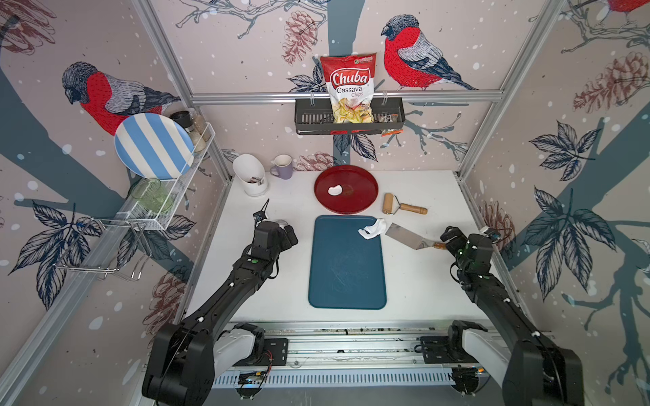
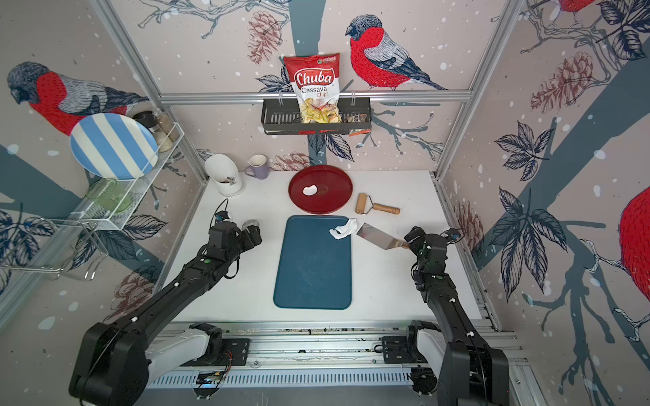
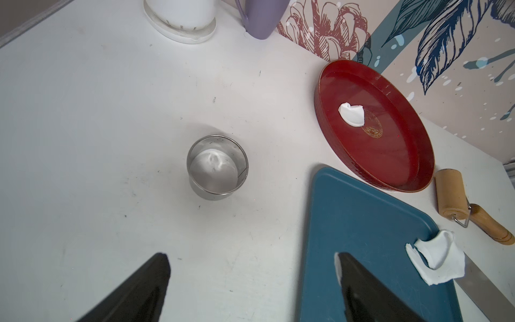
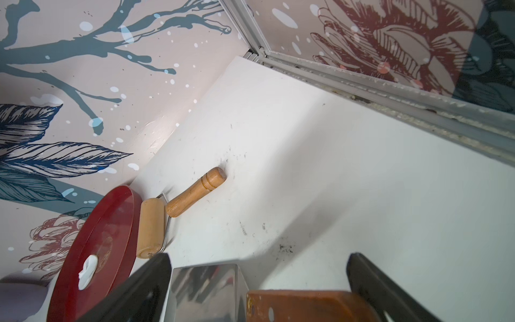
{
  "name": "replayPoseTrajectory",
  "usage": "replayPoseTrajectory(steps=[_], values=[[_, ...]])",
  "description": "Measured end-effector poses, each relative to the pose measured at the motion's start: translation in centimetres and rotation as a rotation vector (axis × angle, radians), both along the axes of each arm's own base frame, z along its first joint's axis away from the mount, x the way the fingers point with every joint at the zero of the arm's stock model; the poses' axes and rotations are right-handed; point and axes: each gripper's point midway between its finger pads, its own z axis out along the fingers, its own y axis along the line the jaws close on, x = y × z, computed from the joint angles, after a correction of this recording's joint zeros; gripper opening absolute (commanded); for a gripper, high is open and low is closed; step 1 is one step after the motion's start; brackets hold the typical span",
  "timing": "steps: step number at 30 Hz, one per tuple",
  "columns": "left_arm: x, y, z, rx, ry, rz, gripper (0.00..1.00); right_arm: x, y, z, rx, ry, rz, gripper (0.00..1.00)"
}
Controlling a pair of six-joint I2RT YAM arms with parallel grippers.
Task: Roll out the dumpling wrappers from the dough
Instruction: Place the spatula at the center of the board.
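**Both sets of jaws stand wide**

Your blue board (image 1: 346,274) lies mid-table, the red tray (image 1: 362,197) behind it. Your left gripper (image 3: 250,255) gapes empty; your right gripper (image 4: 259,256) gapes above the spatula (image 1: 404,233) handle. The dough (image 1: 371,229) overhangs the board's far right corner. One dumpling wrapper (image 1: 335,190) lies in the tray.

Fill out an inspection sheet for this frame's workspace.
Surface: white table, scuffed; blue board bare but for dough.
Job's things: dough crumpled on board's far right corner; wrapper in red tray; ring, roller, spatula on table.
Clutter: mug, white holder at back.
Grippers: left gripper open, empty, near ring; right gripper open, above spatula handle.
Cables: thin wires loop at both wrists.
Surroundings: wall racks hold striped plate, chips bag.
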Motion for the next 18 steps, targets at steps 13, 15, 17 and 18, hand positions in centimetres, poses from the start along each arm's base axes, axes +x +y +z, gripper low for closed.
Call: replayPoseTrajectory(steps=[13,15,17,18], values=[[-1.8,2.4,0.9,0.070,-0.142,0.073,0.96,-2.4,-2.1,4.1,-0.111,-0.115,-0.099,1.00],[-1.8,2.6,1.0,0.080,-0.163,0.073,0.96,-2.5,-1.0,4.6,-0.116,-0.162,-0.039,1.00],[-1.8,2.7,1.1,0.095,-0.182,0.071,0.96,-2.2,0.6,5.0,-0.115,-0.202,0.046,1.00],[-1.8,2.8,1.1,0.101,-0.192,0.072,0.96,-2.0,1.6,5.2,-0.112,-0.215,0.093,1.00]])
